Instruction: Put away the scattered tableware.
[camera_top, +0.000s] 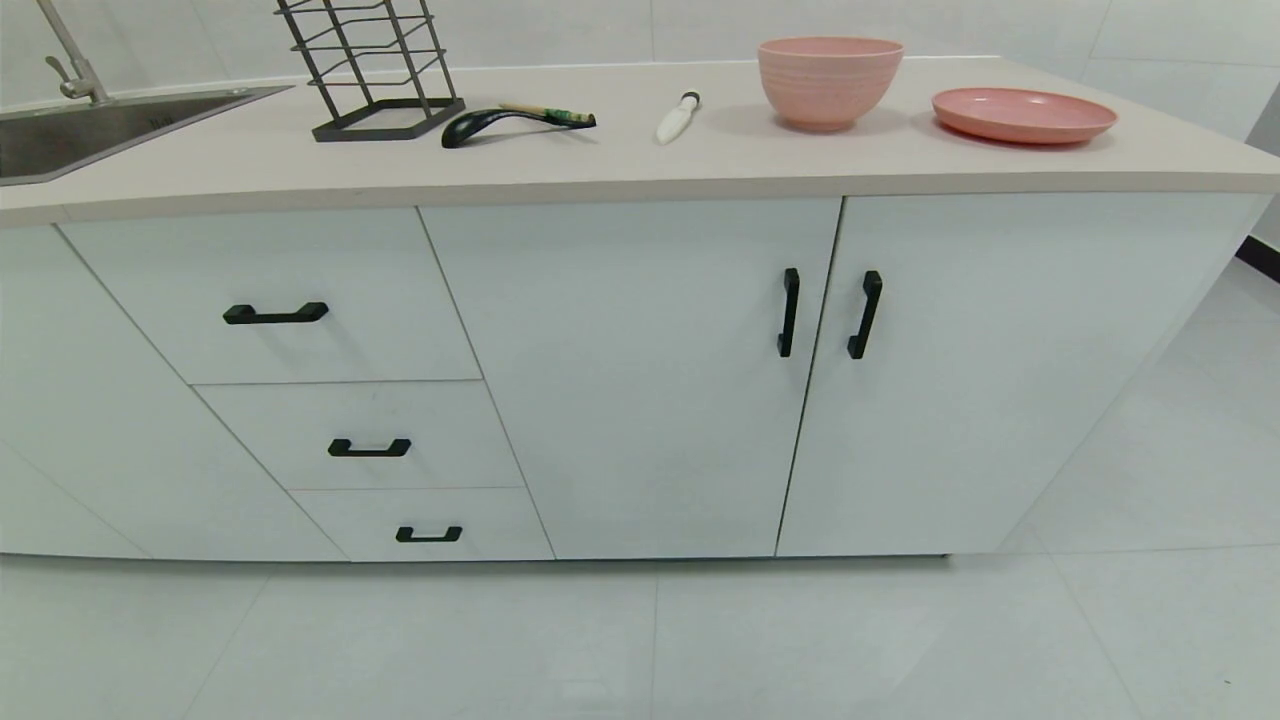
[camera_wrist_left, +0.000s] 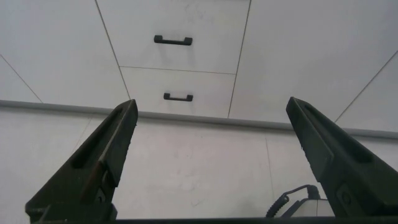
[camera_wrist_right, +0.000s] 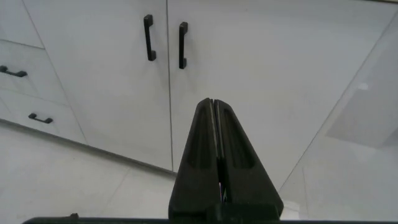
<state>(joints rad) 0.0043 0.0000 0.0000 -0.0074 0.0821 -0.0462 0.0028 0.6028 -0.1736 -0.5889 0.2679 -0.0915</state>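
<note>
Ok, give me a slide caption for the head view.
A pink bowl, pink plate, black spoon and small white utensil sit on the counter above closed cabinet doors.

A kitchen, with sink (camera_top: 95, 128), tap (camera_top: 72, 62), countertop (camera_top: 620, 160) and white cabinets (camera_top: 640, 400)

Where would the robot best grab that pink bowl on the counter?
The pink bowl stands upright, mouth open, and its rounded wall looks too wide to squeeze from the sides. So probably the rim, from above, one jaw inside and one outside.
</note>
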